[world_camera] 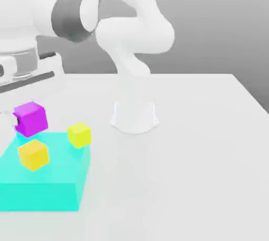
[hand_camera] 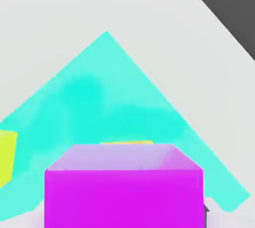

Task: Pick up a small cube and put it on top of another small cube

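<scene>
Scene: a white table (world_camera: 199,171) with a white robot arm (world_camera: 134,40) mounted near its middle, against a grey backdrop.
Gripper: the gripper (world_camera: 20,123) sits at the exterior view's left edge, under the arm's wide white and grey hand.
Jaws: closed on the magenta cube, which fills the near part of the hand view between them.
Magenta cube: the small magenta cube (world_camera: 30,118) (hand_camera: 123,187) is held up in the air, above the far edge of the turquoise block.
Turquoise block: a big flat turquoise block (world_camera: 44,182) (hand_camera: 109,102) lies on the table at the exterior view's lower left, directly beneath the held cube.
On the block: two small yellow cubes rest on its top face, one (world_camera: 33,154) nearer the camera and one (world_camera: 80,134) at the far right corner; they stand apart from each other.
Hand view detail: a yellow cube (hand_camera: 6,157) shows at the frame's edge, and a sliver of another (hand_camera: 127,143) peeks just past the magenta cube's top.
</scene>
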{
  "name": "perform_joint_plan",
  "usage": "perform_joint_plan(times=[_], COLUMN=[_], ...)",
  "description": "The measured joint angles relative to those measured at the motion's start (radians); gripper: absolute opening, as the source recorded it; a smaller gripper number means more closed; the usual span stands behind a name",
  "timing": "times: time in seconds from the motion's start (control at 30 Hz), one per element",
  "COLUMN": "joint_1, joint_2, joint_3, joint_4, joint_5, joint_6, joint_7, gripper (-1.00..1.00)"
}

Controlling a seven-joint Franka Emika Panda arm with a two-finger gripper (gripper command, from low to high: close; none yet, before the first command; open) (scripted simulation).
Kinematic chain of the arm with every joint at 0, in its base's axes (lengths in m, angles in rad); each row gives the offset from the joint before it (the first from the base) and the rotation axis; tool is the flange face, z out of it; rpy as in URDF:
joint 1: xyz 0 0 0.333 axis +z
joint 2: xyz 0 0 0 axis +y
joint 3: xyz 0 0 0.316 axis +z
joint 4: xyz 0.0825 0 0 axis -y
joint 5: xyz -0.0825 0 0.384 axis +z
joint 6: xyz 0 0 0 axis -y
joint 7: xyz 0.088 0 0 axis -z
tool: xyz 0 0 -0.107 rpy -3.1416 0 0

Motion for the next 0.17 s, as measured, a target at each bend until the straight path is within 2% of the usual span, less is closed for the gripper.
perform_joint_plan(times=[0.03,0.07,0.17], joint_1=[0.001,0.002,0.002], joint_2=[0.027,0.05,0.05], joint_3=[-0.005,-0.009,-0.009], joint_4=[-0.009,-0.018,-0.018], joint_5=[0.01,0.018,0.018], joint_6=[0.035,0.067,0.067], joint_7=[-0.01,-0.017,-0.017], gripper=[-1.0,1.0,1.0])
